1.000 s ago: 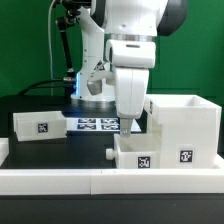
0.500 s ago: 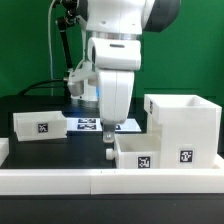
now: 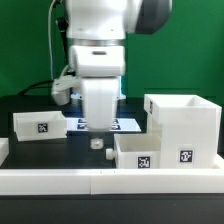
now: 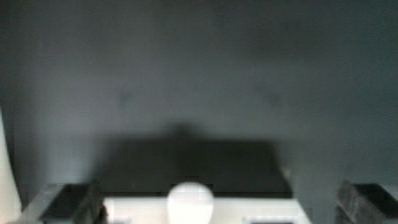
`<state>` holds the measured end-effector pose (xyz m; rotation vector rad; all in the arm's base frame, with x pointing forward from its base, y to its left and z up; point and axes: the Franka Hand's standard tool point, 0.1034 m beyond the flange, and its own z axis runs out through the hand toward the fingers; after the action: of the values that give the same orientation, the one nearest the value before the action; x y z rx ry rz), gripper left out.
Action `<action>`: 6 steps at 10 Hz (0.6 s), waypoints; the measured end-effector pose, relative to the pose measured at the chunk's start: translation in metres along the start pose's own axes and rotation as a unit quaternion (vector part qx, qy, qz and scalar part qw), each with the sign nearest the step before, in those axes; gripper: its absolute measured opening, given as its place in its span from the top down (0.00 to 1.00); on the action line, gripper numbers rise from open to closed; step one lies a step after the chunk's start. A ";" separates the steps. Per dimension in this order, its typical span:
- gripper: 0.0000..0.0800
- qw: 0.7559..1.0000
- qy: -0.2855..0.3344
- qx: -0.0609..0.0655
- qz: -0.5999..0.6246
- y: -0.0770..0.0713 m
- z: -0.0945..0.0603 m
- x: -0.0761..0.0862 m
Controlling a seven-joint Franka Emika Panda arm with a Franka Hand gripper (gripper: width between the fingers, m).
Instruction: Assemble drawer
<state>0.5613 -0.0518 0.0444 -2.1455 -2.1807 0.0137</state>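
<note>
Nearest you, a white front rail (image 3: pixel 60 180) runs along the edge of the bench (image 3: pixel 40 150). In my judgement it is there as a stop to square parts against. Just behind it, toward the exterior view's right, the open drawer box (image 3: pixel 140 152) sits upright with its tags facing out, already fitted in the tall housing.

Just beside the box's left corner, the small white knob (image 3: pixel 97 142) is fixed to its left face as a handle. The end effector (image 3: pixel 97 130) hangs above and to the left of it, close but not closed on anything. In the wrist view the knob sits between the two fingers (image 4: pixel 71 200), which are spread wide to either side with nothing gripped. That centring looks like a lineup for a pinch from above. You will want the knob midway before closing, because it is small.

Further back, a tagged tray (image 3: pixel 40 125) lies to the exterior view's left. The marker board (image 3: pixel 125 124) shows behind the arm, and the tall drawer housing (image 3: pixel 185 120) stands at the right, well clear.
</note>
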 end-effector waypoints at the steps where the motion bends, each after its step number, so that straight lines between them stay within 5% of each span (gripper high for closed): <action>1: 0.19 1.000 0.020 0.009 0.010 0.000 0.006 -0.005; 6: 0.19 0.997 0.071 0.003 0.033 0.016 0.014 0.003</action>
<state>0.5762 -0.0482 0.0293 -2.1422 -2.0292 -0.1241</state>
